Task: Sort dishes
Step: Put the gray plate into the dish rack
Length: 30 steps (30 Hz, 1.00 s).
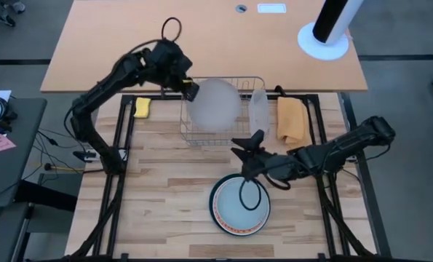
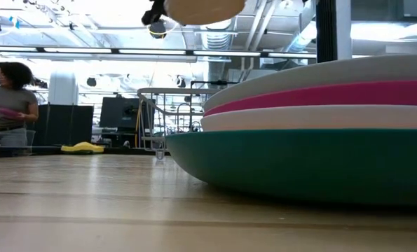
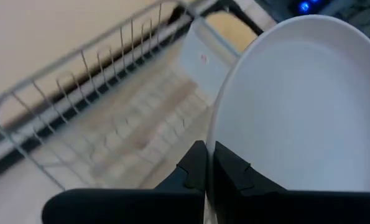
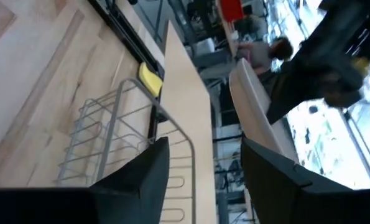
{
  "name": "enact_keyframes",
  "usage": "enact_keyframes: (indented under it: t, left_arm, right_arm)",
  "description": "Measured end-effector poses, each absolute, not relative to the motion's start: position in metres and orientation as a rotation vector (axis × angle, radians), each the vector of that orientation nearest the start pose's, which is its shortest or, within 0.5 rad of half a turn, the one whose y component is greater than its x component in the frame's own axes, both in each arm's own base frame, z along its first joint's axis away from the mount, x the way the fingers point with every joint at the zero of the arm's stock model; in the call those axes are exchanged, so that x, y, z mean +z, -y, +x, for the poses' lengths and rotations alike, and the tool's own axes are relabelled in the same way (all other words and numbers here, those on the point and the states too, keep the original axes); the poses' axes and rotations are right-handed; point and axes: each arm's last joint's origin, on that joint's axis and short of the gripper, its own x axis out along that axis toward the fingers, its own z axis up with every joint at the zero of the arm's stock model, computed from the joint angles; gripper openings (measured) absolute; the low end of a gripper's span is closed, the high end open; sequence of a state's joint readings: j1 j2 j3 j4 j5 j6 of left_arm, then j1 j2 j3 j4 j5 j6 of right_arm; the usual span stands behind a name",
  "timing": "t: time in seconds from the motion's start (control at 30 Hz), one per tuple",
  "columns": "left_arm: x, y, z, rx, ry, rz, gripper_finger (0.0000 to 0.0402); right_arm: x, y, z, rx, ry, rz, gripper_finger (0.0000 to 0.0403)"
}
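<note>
The pale grey plate (image 1: 215, 104) is pinched by its rim in the left gripper (image 1: 191, 90) and held above the wire rack (image 1: 256, 81) at the far side, probably for slotting upright. The right gripper (image 1: 249, 153), fingers spread and empty, waits beside the stack of plates (image 1: 239, 204) nearer.

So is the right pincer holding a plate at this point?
No: the right pincer is open and empty above the table, while the left pincer grips the pale plate over the wire rack.

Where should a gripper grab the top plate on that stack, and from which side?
By its raised rim, coming from above. The orange-rimmed plate lies flat atop the stack, so only its rim offers an edge. The right gripper, open, hovers just beyond its far rim.
</note>
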State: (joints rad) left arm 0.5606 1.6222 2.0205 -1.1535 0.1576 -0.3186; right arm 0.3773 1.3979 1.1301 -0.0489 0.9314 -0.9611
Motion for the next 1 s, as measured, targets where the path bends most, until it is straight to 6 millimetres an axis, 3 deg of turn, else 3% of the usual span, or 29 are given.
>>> enact_keyframes:
  t: [0.17,0.33,0.53,1.0]
  left_arm:
    - [0.439,-0.168,0.247,0.506,-0.773,-0.639,0.0]
    - [0.439,-0.166,0.248,0.523,-0.778,-0.623,0.0]
    - [0.44,-0.156,0.255,0.485,-0.779,-0.604,0.0]
    - [0.435,-0.155,0.266,0.481,-0.787,-0.592,0.0]
  right_arm:
    - [0.339,-0.091,0.29,-0.398,-0.479,-1.156,0.0212]
    - [0.354,-0.075,0.285,-0.418,-0.45,-1.169,0.0213]
    - [0.347,-0.049,0.29,-0.345,-0.52,-1.215,0.0213]
    - [0.339,-0.034,0.305,-0.339,-0.543,-1.297,0.0194]
